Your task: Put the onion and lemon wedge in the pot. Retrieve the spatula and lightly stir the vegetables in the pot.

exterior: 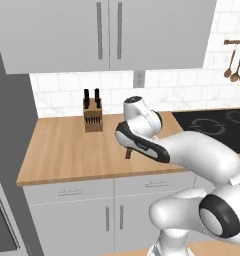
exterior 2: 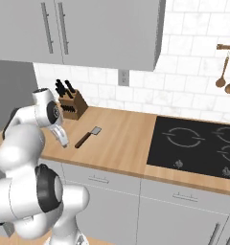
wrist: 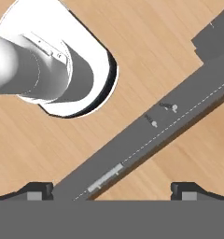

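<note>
The spatula (exterior 2: 87, 137) lies flat on the wooden counter (exterior 2: 121, 143), right of and in front of the knife block. Its brown handle points toward the counter's front edge and its flat blade toward the wall. In the left base view my forearm covers it except for a brown stub, the spatula (exterior: 128, 154). My gripper (wrist: 112, 189) is open, its two dark fingertips (wrist: 39, 189) set wide apart with nothing between them. It points down over the counter. In the right base view the hand (exterior 2: 62, 137) hangs just left of the spatula's handle. The onion, lemon wedge and pot are out of view.
A knife block (exterior 2: 71, 105) stands against the tiled wall. A black stovetop (exterior 2: 198, 143) is set into the counter to the right. Wooden spoons (exterior 2: 227, 72) hang on a rail above it. Grey cabinet fronts (wrist: 146, 135) run below the counter edge.
</note>
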Tool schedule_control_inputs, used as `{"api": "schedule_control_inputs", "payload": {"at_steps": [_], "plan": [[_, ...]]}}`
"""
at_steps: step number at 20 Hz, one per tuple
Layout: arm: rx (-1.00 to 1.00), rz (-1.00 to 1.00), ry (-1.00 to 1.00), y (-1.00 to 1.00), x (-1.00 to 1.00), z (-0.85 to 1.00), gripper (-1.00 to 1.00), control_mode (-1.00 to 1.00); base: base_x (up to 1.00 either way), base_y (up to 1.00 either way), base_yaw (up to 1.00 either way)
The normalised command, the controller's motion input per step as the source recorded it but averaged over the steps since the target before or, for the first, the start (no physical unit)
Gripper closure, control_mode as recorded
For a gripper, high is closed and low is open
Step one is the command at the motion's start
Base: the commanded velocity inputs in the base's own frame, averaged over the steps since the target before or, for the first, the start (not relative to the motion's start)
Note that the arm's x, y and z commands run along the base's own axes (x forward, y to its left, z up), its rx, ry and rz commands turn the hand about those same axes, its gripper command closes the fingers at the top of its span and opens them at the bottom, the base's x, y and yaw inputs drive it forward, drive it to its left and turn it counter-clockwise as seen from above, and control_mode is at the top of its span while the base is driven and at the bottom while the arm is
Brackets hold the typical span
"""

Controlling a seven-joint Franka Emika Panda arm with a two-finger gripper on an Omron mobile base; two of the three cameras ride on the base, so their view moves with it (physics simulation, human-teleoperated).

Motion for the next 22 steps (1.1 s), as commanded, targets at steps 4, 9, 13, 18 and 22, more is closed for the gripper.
{"api": "schedule_control_inputs", "payload": {"at_steps": [4, 9, 13, 18, 22], "plan": [[-0.11, 0.14, -0.09, 0.16, 0.13, -0.40, -1.00, -1.00, 0.00, 0.00, 0.00], [-0.06, 0.15, 0.00, 0.00, 0.37, -0.31, -1.00, -1.00, 0.00, 0.00, 0.00], [-0.01, 0.14, -0.01, 0.00, 0.35, -0.34, -1.00, -1.00, 0.00, 0.00, 0.00], [0.00, 0.10, -0.02, 0.00, 0.46, -0.29, -1.00, -1.00, 0.00, 0.00, 0.00], [0.00, 0.06, -0.02, 0.00, 0.51, -0.25, -1.00, -1.00, 0.00, 0.00, 0.00]]}}
